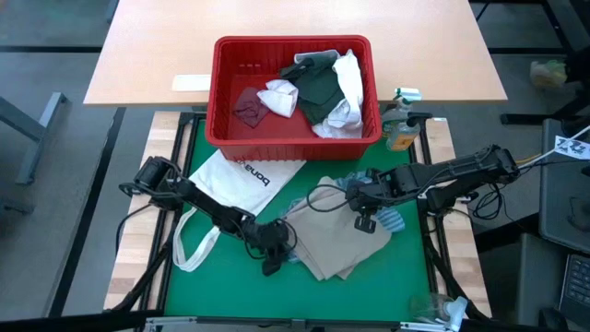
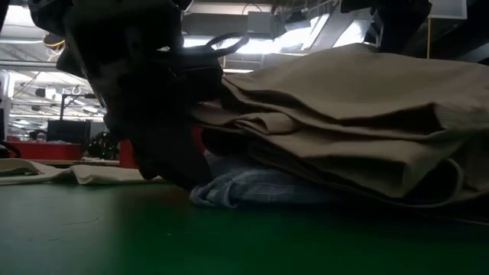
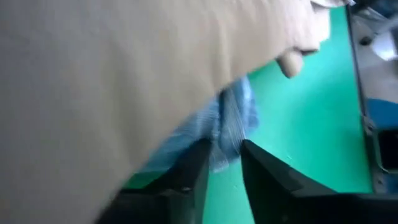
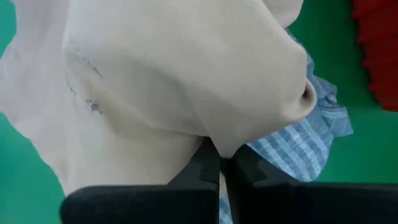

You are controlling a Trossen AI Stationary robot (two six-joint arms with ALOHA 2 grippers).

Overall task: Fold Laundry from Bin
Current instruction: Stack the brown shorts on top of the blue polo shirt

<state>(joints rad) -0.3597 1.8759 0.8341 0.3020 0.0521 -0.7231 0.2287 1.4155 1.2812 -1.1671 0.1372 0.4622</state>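
Right pincer (image 4: 219,163): clenched on a fold of the tan shirt (image 1: 339,235) at the garment's right edge, mid-desk. Left pincer (image 3: 224,163): fingers parted with a narrow gap, nothing between them, low at the shirt's near-left corner, tips just beside a bunch of blue-striped cloth (image 3: 233,121) that pokes out from under the tan fabric.

Tan shirt lies in loose stacked layers on the green desk (image 1: 203,309), striped cloth beneath it and showing at both sides. Fabric looks light, limp, likely to sag and slide; best taken at an edge or corner, pinching a single layer.

In the way: the striped cloth could be lifted along with the shirt. White tote bag (image 1: 241,180) with long straps lies just left, near the left arm. Red bin (image 1: 293,138) beyond, holding white, maroon and dark pieces. Bottle (image 1: 399,127) beside the bin's right wall.
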